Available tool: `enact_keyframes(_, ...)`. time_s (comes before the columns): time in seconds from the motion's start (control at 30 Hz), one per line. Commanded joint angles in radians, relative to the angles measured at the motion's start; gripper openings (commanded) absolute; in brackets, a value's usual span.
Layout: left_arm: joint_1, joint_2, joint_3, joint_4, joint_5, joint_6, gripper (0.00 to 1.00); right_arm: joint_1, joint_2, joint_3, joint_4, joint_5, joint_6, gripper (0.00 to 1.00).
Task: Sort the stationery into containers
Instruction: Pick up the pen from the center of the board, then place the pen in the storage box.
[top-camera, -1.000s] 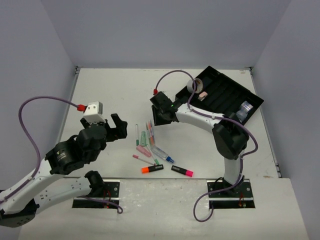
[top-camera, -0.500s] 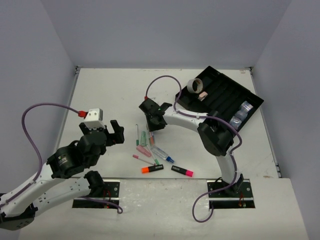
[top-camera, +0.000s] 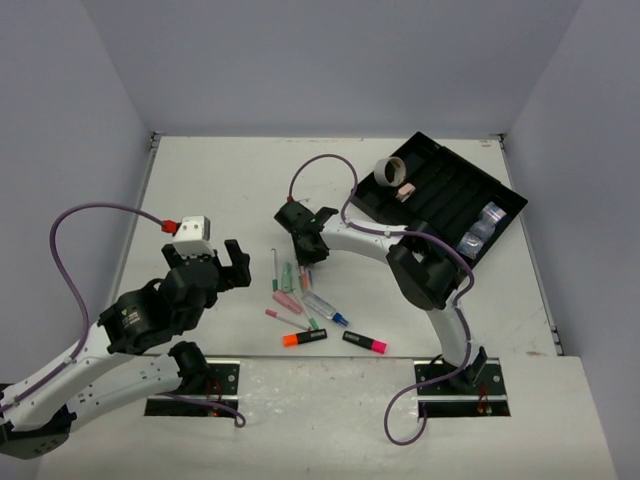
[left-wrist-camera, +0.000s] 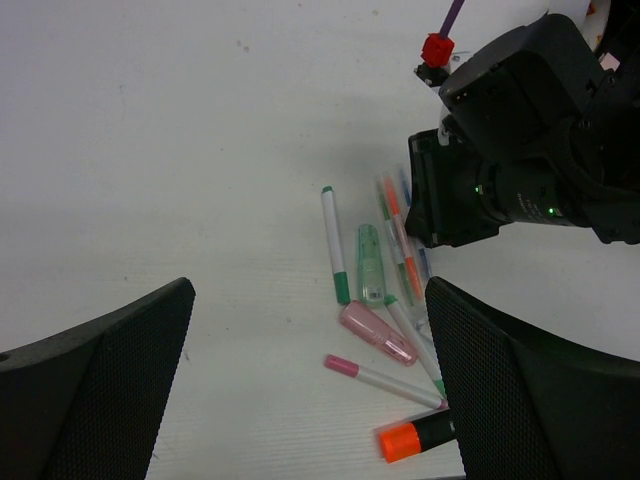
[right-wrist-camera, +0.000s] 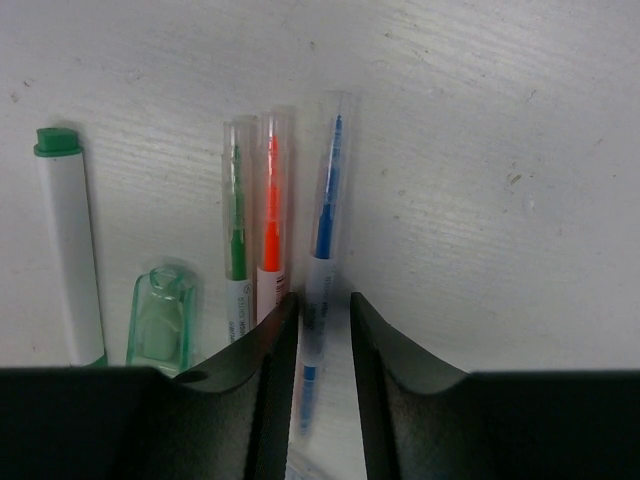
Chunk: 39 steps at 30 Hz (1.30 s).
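Observation:
Loose stationery lies in a pile (top-camera: 297, 285) at the table's middle. My right gripper (right-wrist-camera: 322, 300) is down on the pile's far end with its jaws narrowly open astride a thin blue pen (right-wrist-camera: 327, 190). The left finger touches the pen and a small gap shows at the right finger. Orange (right-wrist-camera: 271, 200) and green (right-wrist-camera: 236, 210) pens lie just left of it. The black tray (top-camera: 455, 180) at the back right holds a grey tape ring (top-camera: 389, 172), a pink eraser (top-camera: 407, 190) and shiny cubes (top-camera: 480, 225). My left gripper (left-wrist-camera: 308, 295) hovers wide open and empty, left of the pile.
Two black highlighters, one orange-ended (top-camera: 304, 339) and one pink-ended (top-camera: 365, 342), lie near the front edge. A pink case (left-wrist-camera: 377, 332) and a pink-capped white pen (left-wrist-camera: 385, 378) lie below the left gripper. Grey walls close in the table on three sides.
The right arm has swung left from the tray side and come down onto the pens, its jaws narrowing around the blue pen. The left gripper has shifted slightly and stays open.

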<state>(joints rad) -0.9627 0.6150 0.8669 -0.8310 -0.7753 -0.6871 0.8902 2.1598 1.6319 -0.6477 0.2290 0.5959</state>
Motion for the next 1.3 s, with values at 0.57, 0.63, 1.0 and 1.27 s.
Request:
enact_keyframes(0.57,0.001,-0.026,0.003,0.014,-0.037,0.009,1.00,-0.167,-0.250,-0.162,0.056,-0.055,-0.003,0.00)
enact_keyframes(0.63,0.001,-0.033,0.003,0.012,-0.039,0.007,1.00,-0.225,-0.331,-0.208,0.087,-0.090,-0.011,0.00)
enact_keyframes(1.0,0.001,-0.043,-0.002,0.017,-0.036,0.009,1.00,-0.650,-0.499,-0.221,0.157,-0.223,0.015,0.00)
enact_keyframes(1.27,0.001,-0.034,-0.005,0.023,-0.027,0.014,1.00,-0.881,-0.321,-0.065,0.202,-0.288,0.202,0.00)
